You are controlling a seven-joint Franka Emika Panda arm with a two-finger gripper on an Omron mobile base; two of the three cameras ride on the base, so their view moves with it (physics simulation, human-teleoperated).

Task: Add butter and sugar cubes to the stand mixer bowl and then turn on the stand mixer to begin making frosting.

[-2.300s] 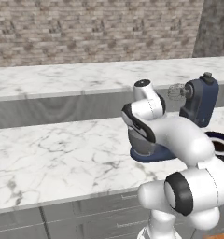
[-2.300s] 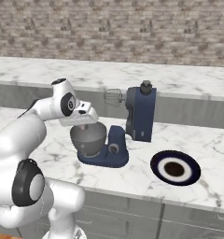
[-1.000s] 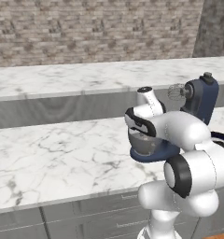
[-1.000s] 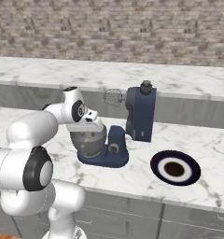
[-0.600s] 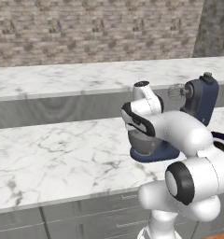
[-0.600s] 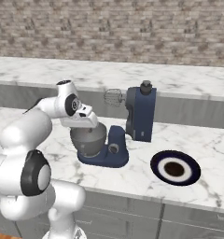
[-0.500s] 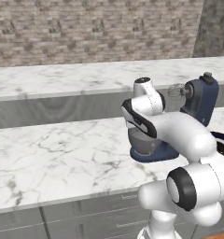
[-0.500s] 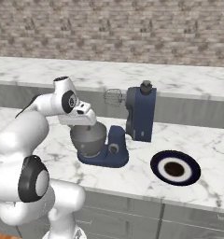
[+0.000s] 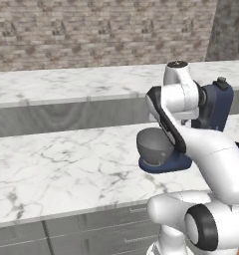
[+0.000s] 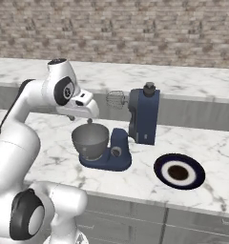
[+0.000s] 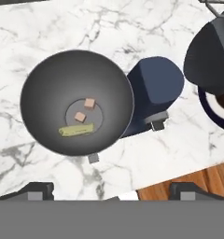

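Observation:
The hand view looks straight down into the grey stand mixer bowl (image 11: pixel 46 86). Two brown sugar cubes (image 11: pixel 89 103) and a yellowish stick of butter (image 11: pixel 77 130) lie on its bottom. My gripper (image 11: pixel 112 190) hangs open above the bowl with nothing between its fingertips. In the right base view the gripper (image 10: pixel 81 119) hovers just over the bowl (image 10: pixel 90 141), which sits on the base of the navy stand mixer (image 10: pixel 144 116). The mixer's head is tilted back, with the whisk (image 10: pixel 115 100) clear of the bowl. In the left base view my arm covers part of the bowl (image 9: pixel 154 146) and mixer (image 9: pixel 216 107).
A flat dark-blue-and-white plate (image 10: pixel 179 171) lies on the marble counter (image 10: pixel 49 157) right of the mixer. A raised back counter runs behind, below a brick wall. The counter's front edge lies close to the mixer base (image 11: pixel 153 88), with wood floor beyond it.
The jaws have opened wide. The hand has lifted from down at the bowl to just above its rim. The mixer, bowl and plate have stayed put.

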